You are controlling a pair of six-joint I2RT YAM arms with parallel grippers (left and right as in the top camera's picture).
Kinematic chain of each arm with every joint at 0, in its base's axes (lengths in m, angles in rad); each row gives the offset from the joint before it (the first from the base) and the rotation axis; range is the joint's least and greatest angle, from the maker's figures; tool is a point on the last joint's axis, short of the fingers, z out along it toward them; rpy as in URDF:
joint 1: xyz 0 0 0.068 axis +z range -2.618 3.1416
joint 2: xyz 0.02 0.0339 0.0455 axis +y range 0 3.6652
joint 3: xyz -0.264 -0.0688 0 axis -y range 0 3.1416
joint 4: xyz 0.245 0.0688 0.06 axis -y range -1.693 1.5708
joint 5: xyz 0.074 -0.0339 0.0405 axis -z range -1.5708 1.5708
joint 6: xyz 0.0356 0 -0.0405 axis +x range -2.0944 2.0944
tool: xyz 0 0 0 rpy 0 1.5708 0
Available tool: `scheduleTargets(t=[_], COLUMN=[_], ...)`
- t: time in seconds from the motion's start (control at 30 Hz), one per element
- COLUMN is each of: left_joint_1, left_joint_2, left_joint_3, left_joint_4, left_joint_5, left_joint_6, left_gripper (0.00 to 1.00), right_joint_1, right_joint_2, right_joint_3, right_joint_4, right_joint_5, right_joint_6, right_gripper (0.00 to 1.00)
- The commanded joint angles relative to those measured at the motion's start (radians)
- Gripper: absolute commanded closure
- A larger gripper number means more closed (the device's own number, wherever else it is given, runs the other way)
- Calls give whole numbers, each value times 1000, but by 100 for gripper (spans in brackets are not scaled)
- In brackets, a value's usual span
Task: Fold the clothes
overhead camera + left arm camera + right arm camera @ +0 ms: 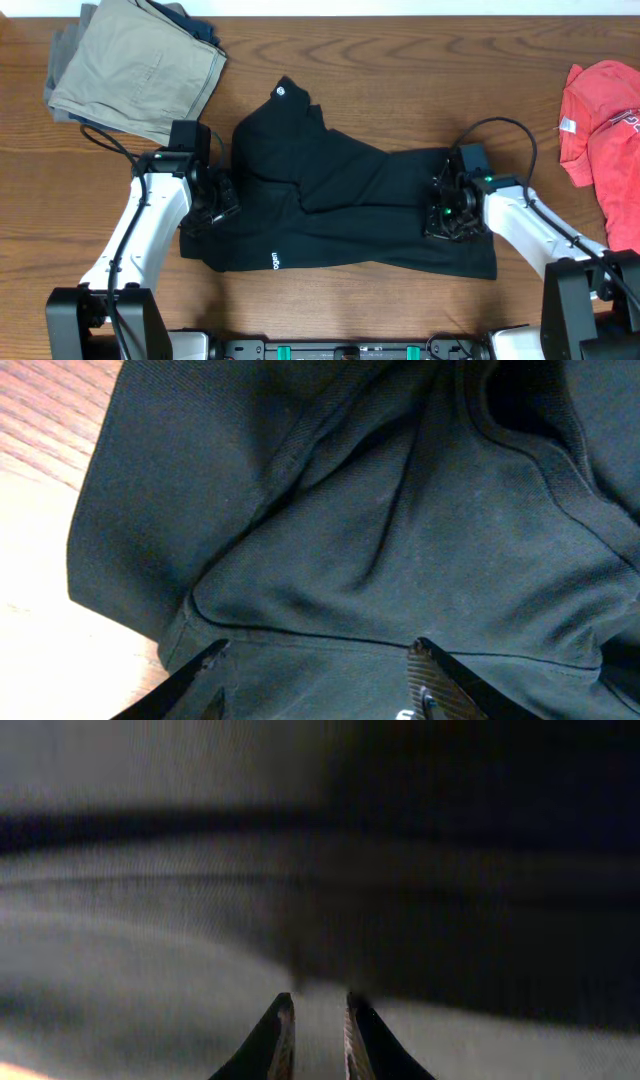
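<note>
Garment: the black clothes [340,200] lie in the middle of the table [400,60], between the two arms, with the logo corner pointing up-left.
Done: one part lies over the rest as a slanted flap, so a first fold seems made.
To do: the outline is wide and uneven. I judge more folds and some squaring are needed.
Left gripper [315,650]: jaws wide apart over the cloth's left edge, nothing between them.
Right gripper [318,1000]: low on the cloth's right end, fingers narrow with a slim gap. The view is blurred, so I cannot tell whether fabric is pinched.
Nearby: tan trousers [130,65] and a red T-shirt [600,120] lie well apart from the garment.

Black clothes [340,205], red T-shirt [598,125]
</note>
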Motion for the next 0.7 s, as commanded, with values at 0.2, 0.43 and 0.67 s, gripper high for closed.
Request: scheduleTargets(t=[0.2,0.43,0.67], left_joint_1=[-2,-2,-3], left_joint_2=[-4,-4,-8], left_joint_3=[-27,-32,-19], left_joint_4=[14,20,18], left_joint_5=[-14,-39,88], left_joint_6=[18,18,130], left_gripper=[44,43,44], right_joint_1=[0,-58,-190], right_joint_2=[-3,-4,-4], right_joint_3=[-21,26,197], right_joint_4=[116,63,-239], right_joint_5=[154,189,193], right_joint_6=[91,91,87], right_gripper=[79,75,78])
